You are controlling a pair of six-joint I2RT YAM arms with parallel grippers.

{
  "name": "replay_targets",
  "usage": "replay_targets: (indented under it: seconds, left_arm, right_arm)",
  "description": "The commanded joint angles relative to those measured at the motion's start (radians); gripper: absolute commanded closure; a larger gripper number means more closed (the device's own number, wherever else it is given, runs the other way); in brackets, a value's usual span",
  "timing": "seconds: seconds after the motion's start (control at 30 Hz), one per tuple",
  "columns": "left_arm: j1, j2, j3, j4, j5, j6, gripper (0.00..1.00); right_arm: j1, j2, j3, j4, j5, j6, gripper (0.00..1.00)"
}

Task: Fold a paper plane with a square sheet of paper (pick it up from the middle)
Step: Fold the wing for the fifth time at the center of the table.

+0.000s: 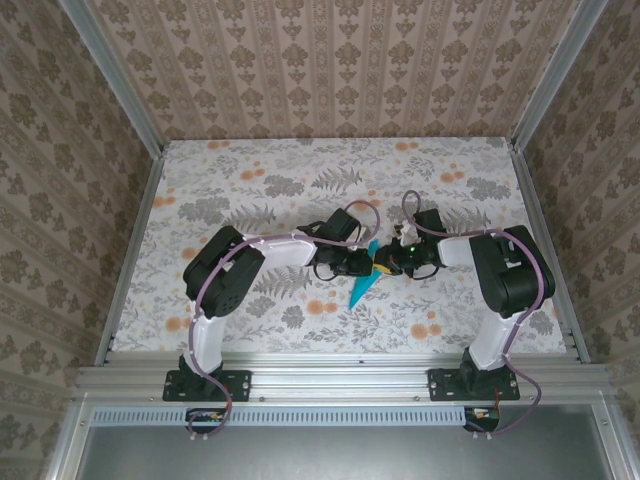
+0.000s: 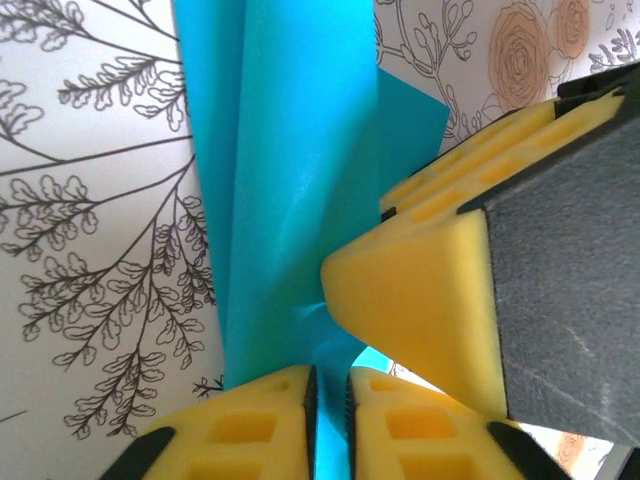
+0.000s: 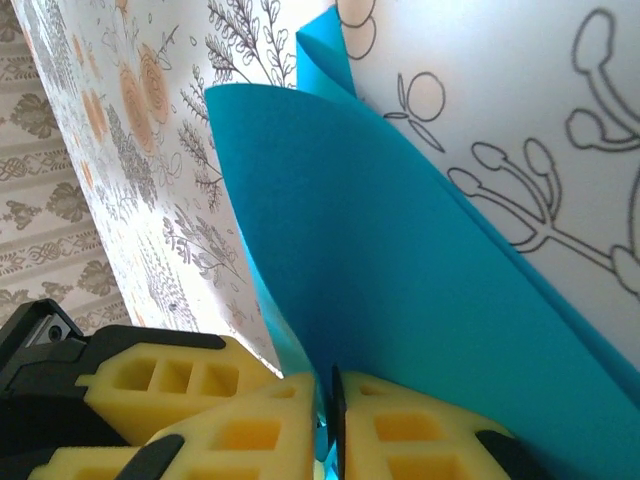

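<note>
The teal-blue sheet of paper (image 1: 362, 288) is folded into a slim pointed shape, its tip aimed toward the near left, over the middle of the table. My left gripper (image 1: 362, 263) and right gripper (image 1: 385, 262) meet nose to nose at its upper end. In the left wrist view the left gripper (image 2: 331, 375) is shut on a layer of the paper (image 2: 280, 150), with a yellow right finger (image 2: 420, 290) pressing in from the right. In the right wrist view the right gripper (image 3: 330, 378) is shut on the paper's (image 3: 400, 270) lower edge, where its folded layers fan upward.
The floral tablecloth (image 1: 300, 180) covers the table, bounded by aluminium rails (image 1: 130, 250) on both sides and along the near edge. Patterned walls stand behind. Both arm bases (image 1: 205, 380) sit at the near edge.
</note>
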Motion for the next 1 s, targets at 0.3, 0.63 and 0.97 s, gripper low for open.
replay_targets:
  seconds: [0.3,0.63,0.97]
  left_arm:
    - [-0.012,-0.136,-0.022,-0.076,-0.015,0.042,0.6]
    - [-0.06,-0.237,-0.147,-0.198,-0.185,0.064,0.59]
    - [-0.137,-0.197,-0.149,-0.23,-0.274,0.059,0.6]
  right_arm:
    - [0.007,0.007,0.0,-0.026,-0.006,-0.031,0.89]
    - [0.007,-0.014,-0.027,0.001,-0.028,-0.032,0.94]
    - [0.006,-0.035,-0.043,0.009,-0.034,-0.031,0.97]
